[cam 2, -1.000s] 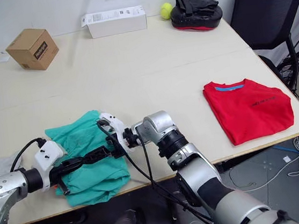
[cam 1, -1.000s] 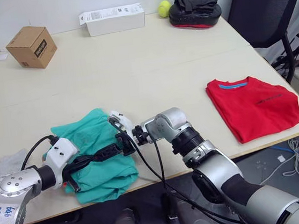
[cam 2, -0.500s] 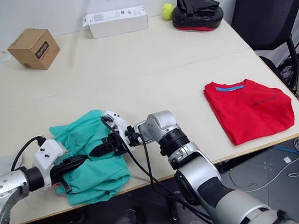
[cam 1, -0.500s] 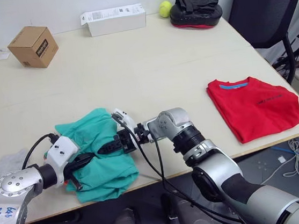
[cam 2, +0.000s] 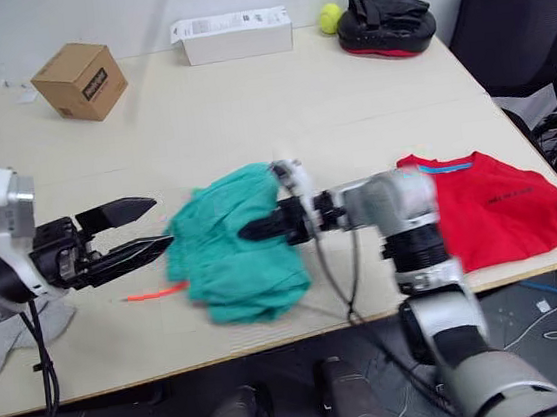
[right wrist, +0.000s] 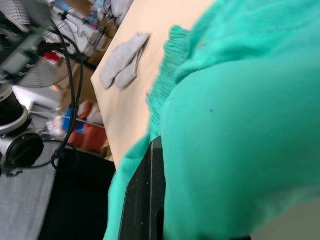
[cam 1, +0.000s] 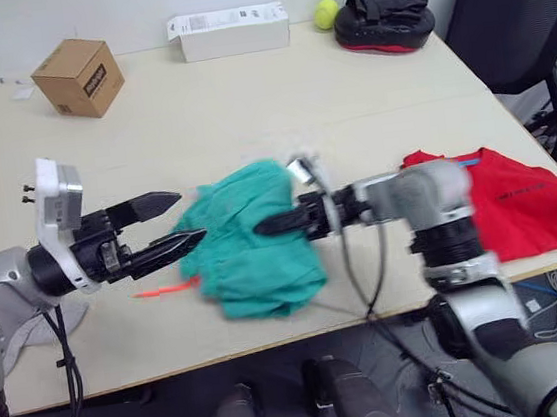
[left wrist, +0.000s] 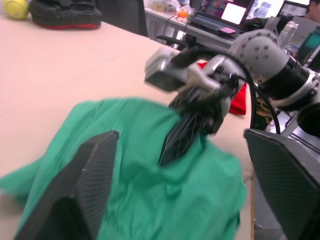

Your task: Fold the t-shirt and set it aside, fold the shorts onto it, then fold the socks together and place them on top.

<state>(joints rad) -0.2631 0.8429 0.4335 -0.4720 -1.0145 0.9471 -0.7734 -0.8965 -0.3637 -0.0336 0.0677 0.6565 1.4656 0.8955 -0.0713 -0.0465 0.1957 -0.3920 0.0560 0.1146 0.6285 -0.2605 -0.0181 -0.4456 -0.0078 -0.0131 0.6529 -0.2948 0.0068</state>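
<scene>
My left hand (cam 1: 180, 223) hangs over the worktop (cam 1: 246, 101) with its two black fingers spread well apart, holding nothing; its tips point at the shorts (cam 1: 252, 240) and stop just short of the near edge of the cloth. My right hand (cam 1: 272, 223) reaches across from the other side with its fingers buried in the shorts. From my right wrist I see one black finger (right wrist: 142, 200) lying under a fold of teal cloth, so the hand has hold of the garment, though I cannot tell how tightly the fingers are pressed together.

There is one pair of shorts, bunched into a rumpled teal heap near the front middle of the worktop, between my two hands. The heap runs roughly from far to near, and part of it looks lifted off the surface where my right hand grips it. The gathered waistband shows in the right wrist view, but I cannot tell which way it faces on the worktop.

There is one t-shirt (cam 1: 520, 203), red, lying folded flat at the front right corner of the worktop, its blue neck band toward the far side, partly behind my right arm.

Two grey socks (right wrist: 121, 60) lie side by side, touching, at the front left edge of the worktop, well apart from the t-shirt.
</scene>
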